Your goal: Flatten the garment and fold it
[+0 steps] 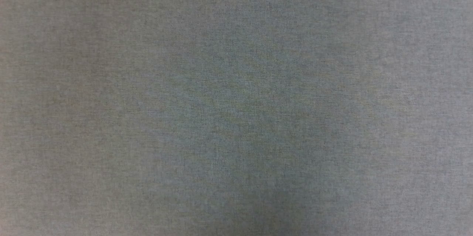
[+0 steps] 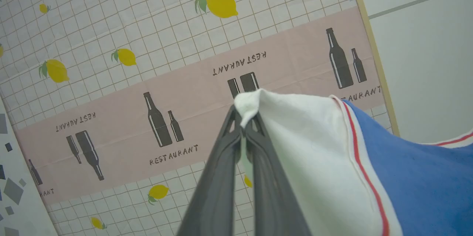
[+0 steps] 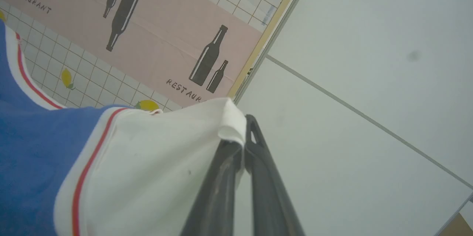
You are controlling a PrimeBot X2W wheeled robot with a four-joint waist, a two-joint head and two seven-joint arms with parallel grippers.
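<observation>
Sleeve-to-sleeve line is the thing to watch. Starting left: the left gripper [image 2: 244,122] is clamped tight, fingers together, on the bunched tip of a white sleeve [image 2: 306,147]. From that pinch the garment [image 2: 414,180] runs off to the right of the left wrist view: white, then red stripe trim, then blue body, sagging away from the claw. Behind it we see a wall hanging, a lemon-and-grid print with a pink band [image 2: 192,91] of bottles. The claw sits in front of that band, well above the table.

Middle: the blue body hangs between the two arms. We judge the long axis runs straight from one claw to the other, each arm holding its own end, neither nearer. The head view gives us a plain grey surface [image 1: 236,103]; we cannot tell what it is.

Right: the right gripper [image 3: 240,141] is likewise closed hard on the second white sleeve [image 3: 159,154], cloth running left of its view into blue. Its fingertips show near the edge of the hanging, pale wall [image 3: 362,43] beyond. We judge the lay-down needs the span pulled taut.
</observation>
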